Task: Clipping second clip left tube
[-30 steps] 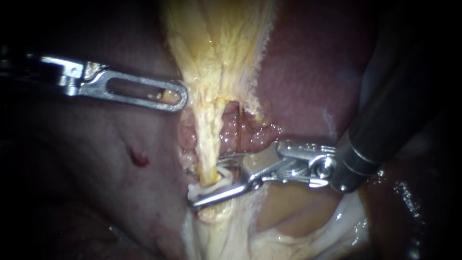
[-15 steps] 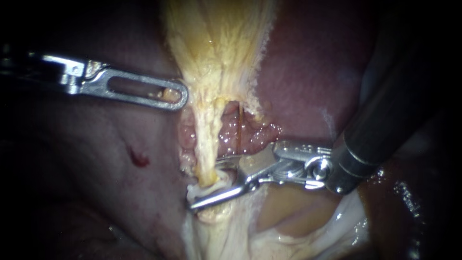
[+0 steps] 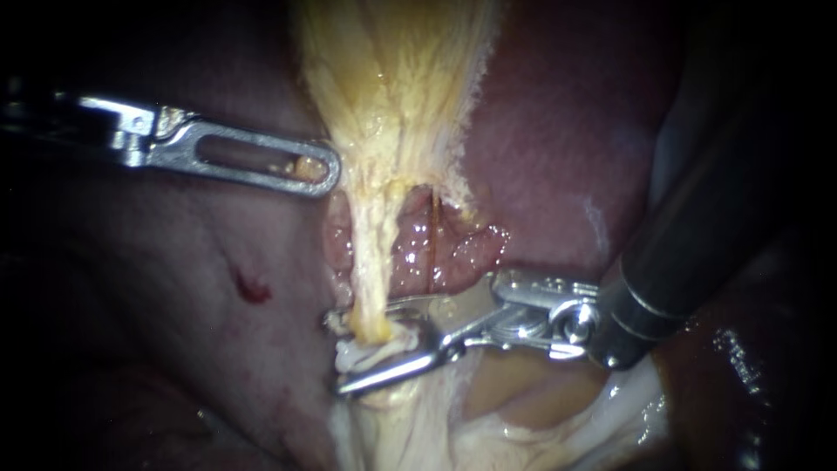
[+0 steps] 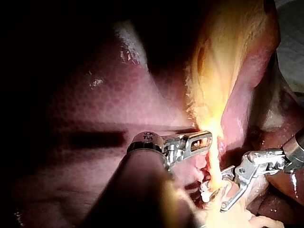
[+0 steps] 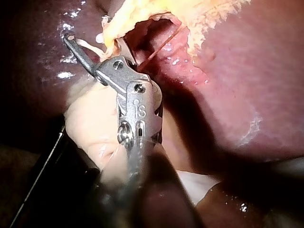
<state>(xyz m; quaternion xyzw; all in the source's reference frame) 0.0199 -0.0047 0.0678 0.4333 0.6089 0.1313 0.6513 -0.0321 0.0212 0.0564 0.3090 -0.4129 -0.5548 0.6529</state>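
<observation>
Since the earlier frames, my right instrument (image 3: 340, 353) has advanced across the base of the left tube (image 3: 370, 262) and sits lower against the tissue; its upper tip now shows past the tube's far side.

Claw state, right: open around the white clip (image 3: 375, 351), which wraps the left tube at its lower end. One half of the claw lies above the clip, the other beneath it.

Position of the left tube: it is a yellow strand running down from the yellow tissue (image 3: 392, 87), just beside a thinner reddish tube (image 3: 433, 249) (the two stand apart, with wet pink surface showing between them).

Claw state, left: my left instrument (image 3: 318, 170) is closed on the edge of the yellow tissue, and a scrap of it shows through the slot in the claw.

Dark red liver (image 3: 540, 148) lies behind the right instrument's shaft.
</observation>
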